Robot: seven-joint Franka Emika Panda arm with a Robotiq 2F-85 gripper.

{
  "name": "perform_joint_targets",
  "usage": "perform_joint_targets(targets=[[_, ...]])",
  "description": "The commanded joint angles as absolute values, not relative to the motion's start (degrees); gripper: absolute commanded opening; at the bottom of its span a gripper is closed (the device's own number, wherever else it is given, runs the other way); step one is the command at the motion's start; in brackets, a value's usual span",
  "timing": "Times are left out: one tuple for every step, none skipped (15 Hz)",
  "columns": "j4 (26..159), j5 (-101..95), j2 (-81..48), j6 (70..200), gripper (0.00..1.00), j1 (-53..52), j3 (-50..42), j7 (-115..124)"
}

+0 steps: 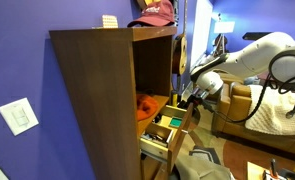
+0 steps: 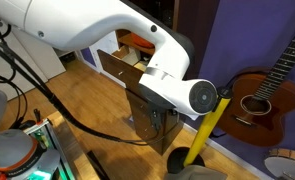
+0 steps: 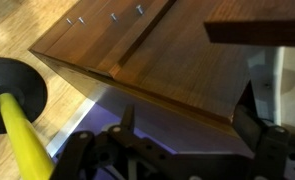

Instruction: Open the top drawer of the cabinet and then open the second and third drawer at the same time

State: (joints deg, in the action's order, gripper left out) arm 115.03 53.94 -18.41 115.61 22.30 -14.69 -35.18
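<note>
A tall brown wooden cabinet stands against a purple wall. In an exterior view its top drawer is pulled out with something orange on the shelf above it, and two lower drawers also stand out. The cabinet also shows in an exterior view with an open drawer, mostly behind my white arm. My gripper is at the front of the drawers. In the wrist view its fingers are spread apart, with a corner of a wooden drawer panel between them. It holds nothing.
A yellow-handled black tool leans next to the cabinet; it also shows in the wrist view. A guitar stands against the wall. A red cap lies on top of the cabinet. A brown armchair stands behind the arm.
</note>
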Motion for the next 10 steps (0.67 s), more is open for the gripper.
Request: perform_joint_targets(targets=[[113.7,56.8,-20.7,114.3,1.0,22.9,-13.7,-34.7],[113.7,57.5,-20.9,114.3,1.0,22.9,-13.5,-34.6],[113.6,58.1,-21.3,114.4,1.0,22.9,-13.4,-34.4],[113.5,59.0,-21.6,114.5,1.0,23.0,-13.2,-34.2],[113.4,59.6,-21.9,114.3,1.0,23.0,-13.1,-33.9],[113.2,60.4,-22.3,114.3,1.0,23.0,-13.0,-33.8],[113.2,61.0,-22.6,114.4,1.0,22.9,-13.0,-33.6],[113.0,62.0,-23.0,114.4,1.0,23.0,-12.9,-33.5],[112.8,62.8,-23.3,114.3,1.0,23.0,-12.9,-33.4],[112.8,63.4,-23.5,114.0,1.0,23.0,-12.9,-33.3]])
